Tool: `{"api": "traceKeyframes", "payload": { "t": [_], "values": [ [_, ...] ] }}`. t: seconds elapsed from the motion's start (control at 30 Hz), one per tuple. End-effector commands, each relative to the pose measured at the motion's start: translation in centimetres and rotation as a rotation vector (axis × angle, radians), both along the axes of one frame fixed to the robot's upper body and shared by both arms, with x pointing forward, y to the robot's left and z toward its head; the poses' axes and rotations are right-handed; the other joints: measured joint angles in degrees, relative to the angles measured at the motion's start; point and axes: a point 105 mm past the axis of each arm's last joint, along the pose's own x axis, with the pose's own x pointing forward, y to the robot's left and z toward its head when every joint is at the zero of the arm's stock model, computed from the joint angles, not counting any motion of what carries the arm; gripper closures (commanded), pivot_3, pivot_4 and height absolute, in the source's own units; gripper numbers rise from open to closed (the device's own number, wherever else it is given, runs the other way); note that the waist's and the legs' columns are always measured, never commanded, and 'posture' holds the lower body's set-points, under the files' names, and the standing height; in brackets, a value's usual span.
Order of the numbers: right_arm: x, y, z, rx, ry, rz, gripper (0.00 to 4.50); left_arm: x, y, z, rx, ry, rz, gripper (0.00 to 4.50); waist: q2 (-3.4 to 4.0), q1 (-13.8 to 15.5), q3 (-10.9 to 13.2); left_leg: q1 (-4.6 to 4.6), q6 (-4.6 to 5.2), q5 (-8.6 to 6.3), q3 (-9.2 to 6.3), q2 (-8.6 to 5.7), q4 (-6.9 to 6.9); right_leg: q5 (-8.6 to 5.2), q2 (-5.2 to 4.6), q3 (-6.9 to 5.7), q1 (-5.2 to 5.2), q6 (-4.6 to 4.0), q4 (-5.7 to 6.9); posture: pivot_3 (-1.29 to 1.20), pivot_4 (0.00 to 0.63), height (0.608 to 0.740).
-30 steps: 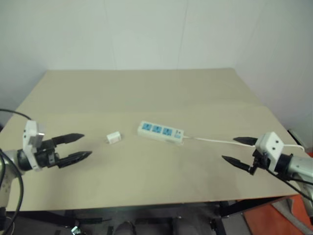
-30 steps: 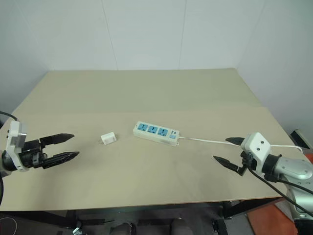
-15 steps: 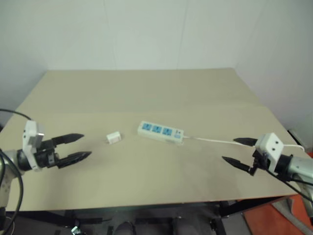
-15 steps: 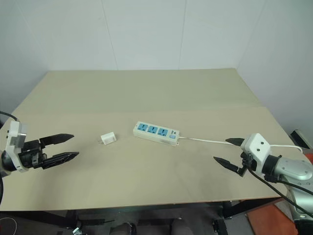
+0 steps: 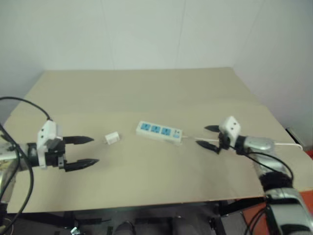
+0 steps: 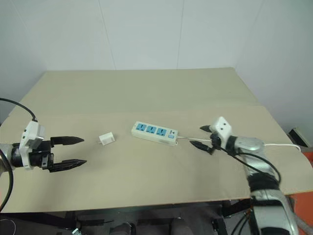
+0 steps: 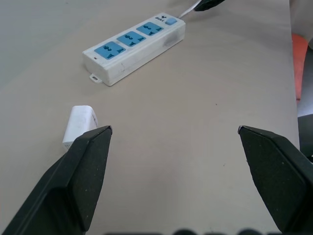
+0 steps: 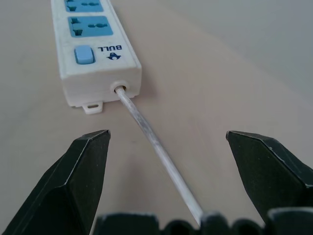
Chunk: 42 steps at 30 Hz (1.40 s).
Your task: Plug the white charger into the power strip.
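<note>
Charger (image 6: 106, 139) lay on the tan table (image 6: 146, 93), just left of the power strip (image 6: 155, 132) w/ a gap between, nothing plugged in. Left gripper (image 6: 68, 152) hovered near the table's left edge, jaws spread wide, empty, well short of the charger. Right gripper (image 6: 201, 136) was at the strip's cord end, fingers wide apart & straddling the cord (image 8: 156, 147), holding nothing. Head views gave the overall layout. Left wrist cam added the charger lying on its side beside one black finger (image 7: 73, 176), 3 blue sockets beyond. Right wrist cam showed the strip's blue switch (image 8: 83, 55), "BULL" lettering & the cord's exit hole.
</note>
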Motion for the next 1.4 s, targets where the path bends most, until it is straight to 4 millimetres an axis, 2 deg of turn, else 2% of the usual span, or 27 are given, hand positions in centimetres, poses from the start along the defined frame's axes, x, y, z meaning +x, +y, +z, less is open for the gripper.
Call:
{"api": "traceKeyframes", "payload": {
  "t": [0.03,0.27,0.4,0.5,0.57,0.73,0.83,0.93,1.17,1.27,1.4],
  "values": [
    [0.3,0.2,-0.2,-0.026,0.007,0.034,0.6,-0.3,-0.3,0.9,0.03,-0.042,-0.03,0.0,0.0,0.2,0.0,-0.01,0.0,0.0,-0.02,0.0,0.0,0.01,0.0,-0.02,0.01,-0.01,0.0,0.0,0.15,0.74],
    [0.9,1.0,-1.6,-0.054,0.024,0.028,3.07,-0.5,-0.2,0.9,0.033,-0.056,-0.014,0.0,0.0,0.0,0.0,0.06,0.0,0.0,-0.03,0.0,0.0,0.02,0.0,-0.03,0.04,-0.03,0.05,0.0,0.15,0.74],
    [0.8,1.3,-1.5,-0.067,0.006,0.048,4.42,-0.5,-0.2,0.8,0.036,-0.055,-0.018,0.0,-0.01,-0.1,0.0,0.12,0.0,0.0,-0.03,0.01,0.0,0.02,0.02,-0.02,0.07,-0.03,0.07,0.0,0.15,0.74],
    [0.3,1.8,-1.0,-0.074,-0.038,0.086,4.47,-0.5,-0.4,0.9,0.035,-0.056,-0.031,0.0,-0.01,-0.1,0.0,0.1,0.0,0.0,-0.03,0.01,0.0,0.02,0.02,-0.02,0.06,-0.03,0.06,0.0,0.15,0.74],
    [-0.8,2.1,-0.5,-0.062,-0.061,0.133,4.47,-0.4,-0.5,1.1,0.03,-0.061,-0.037,0.0,0.0,0.0,0.0,0.08,0.0,0.0,-0.04,0.02,0.0,0.02,0.02,-0.03,0.04,-0.03,0.07,0.0,0.15,0.74],
    [-6.0,2.4,0.0,-0.085,-0.117,0.241,4.47,-0.5,-0.5,1.1,0.035,-0.055,-0.048,0.0,0.0,0.5,0.0,-0.02,0.0,0.0,-0.06,0.01,0.0,-0.01,0.02,-0.04,0.01,0.0,0.07,0.0,0.15,0.74],
    [-8.6,2.3,-0.3,-0.082,-0.068,0.242,4.47,-0.3,-0.7,0.9,0.036,-0.046,-0.058,0.0,0.0,0.5,0.0,-0.02,0.0,0.0,-0.04,0.01,0.01,-0.09,0.01,-0.03,-0.01,0.15,0.06,0.0,0.15,0.74],
    [-9.8,2.2,-0.9,-0.122,-0.053,0.212,3.48,0.1,-1.0,0.9,0.033,-0.044,-0.074,0.0,-0.03,0.2,0.0,0.13,0.0,0.0,-0.03,0.02,0.02,-0.22,0.03,-0.02,0.06,0.38,0.13,0.0,0.15,0.74],
    [-9.9,2.5,-1.0,-0.065,-0.057,0.143,1.05,1.1,-1.4,1.0,0.035,-0.048,-0.101,0.0,-0.06,0.2,0.0,0.19,0.0,0.01,-0.03,0.01,0.04,-0.31,0.06,0.01,-0.01,0.31,0.38,0.0,0.15,0.74],
    [-10.1,2.3,0.0,0.043,-0.064,0.087,0.08,1.1,-1.3,1.2,0.033,-0.052,-0.106,0.0,-0.06,0.4,0.0,0.12,0.0,0.01,-0.05,0.01,0.04,-0.35,0.06,-0.01,-0.04,0.3,0.38,0.0,0.15,0.74],
    [-11.3,3.4,0.5,0.155,-0.029,0.102,0.03,0.9,-1.2,1.0,0.041,-0.048,-0.104,0.0,-0.07,0.4,0.0,0.11,0.0,0.0,-0.04,0.01,0.04,-0.37,0.05,-0.01,-0.03,0.31,0.4,0.0,0.15,0.74]
  ]
}}
